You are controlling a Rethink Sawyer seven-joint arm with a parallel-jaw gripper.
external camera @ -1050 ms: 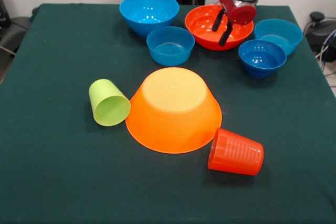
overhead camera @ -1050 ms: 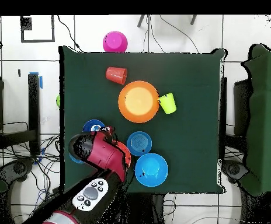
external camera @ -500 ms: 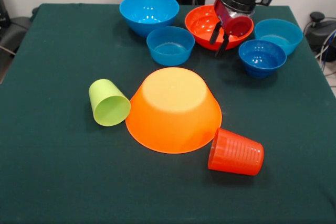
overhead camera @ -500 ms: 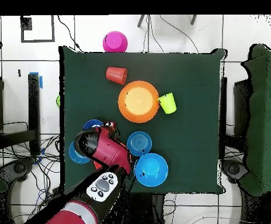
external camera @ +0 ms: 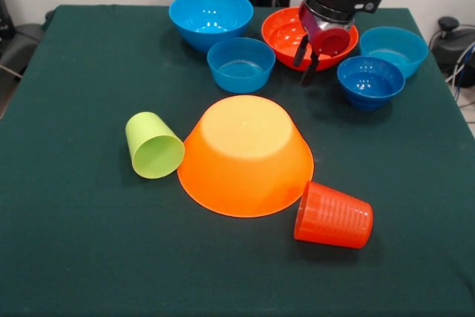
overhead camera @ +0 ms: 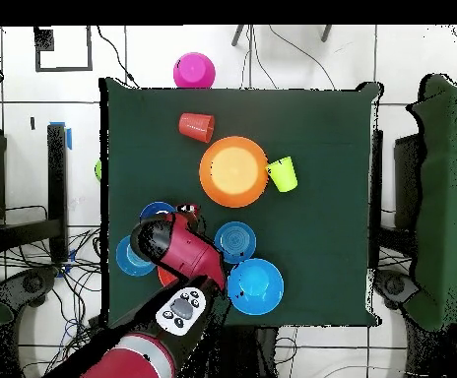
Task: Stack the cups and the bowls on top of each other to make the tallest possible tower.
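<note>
The large light-orange bowl [external camera: 245,152] [overhead camera: 234,171] lies upside down mid-table as the tower's base, with nothing on it. A lime green cup [external camera: 154,146] [overhead camera: 283,173] and a ribbed orange cup [external camera: 334,215] [overhead camera: 196,126] lie on their sides against it. Behind stand a red-orange bowl [external camera: 286,31], a medium blue bowl [external camera: 211,16] [overhead camera: 255,285] and three small blue bowls [external camera: 240,63] [external camera: 370,79] [external camera: 395,48]. My gripper [external camera: 305,56] [overhead camera: 186,211] hangs open at the red-orange bowl's near rim, holding nothing. The arm hides that bowl in the overhead view.
A pink bowl [overhead camera: 194,71] sits upside down just beyond the table's far edge in the overhead view. A bit of lime green [overhead camera: 97,169] shows off the table's side. The green tablecloth [external camera: 74,243] is bare in front of the cups.
The gripper has moved from over the inside of the red-orange bowl toward its near rim, and turned. The bowls and cups have stayed where they were.
</note>
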